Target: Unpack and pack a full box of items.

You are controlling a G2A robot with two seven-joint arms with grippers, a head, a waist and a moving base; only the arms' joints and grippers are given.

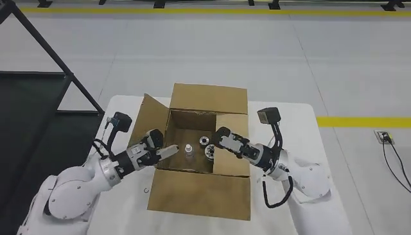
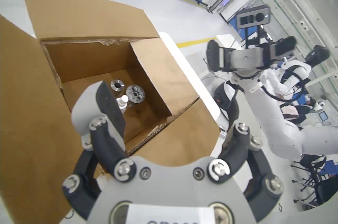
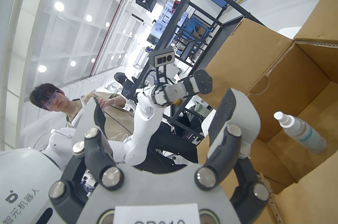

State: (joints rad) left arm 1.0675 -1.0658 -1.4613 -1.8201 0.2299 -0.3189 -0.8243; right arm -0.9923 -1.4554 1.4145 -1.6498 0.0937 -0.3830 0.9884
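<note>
While L end effector (image 1: 164, 145), R end effector (image 3: 161, 106) gape empty, bottle (image 3: 301, 132) cap-up in box (image 1: 209, 98).

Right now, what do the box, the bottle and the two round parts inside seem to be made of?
Box: matt brown corrugated cardboard; fluting shows along torn edges.
Bottle: clear, probably plastic, with a white cap; see-through body.
Ring and holed disc: probably metal; bright silvery sheen.

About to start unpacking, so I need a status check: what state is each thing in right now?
Cardboard box: open, three flaps folded out, the right one folded in.
Spray bottle: upright inside the box.
Two metal parts: lying flat on the box floor.
Left gripper: open, empty.
Right gripper: open, empty.
</note>
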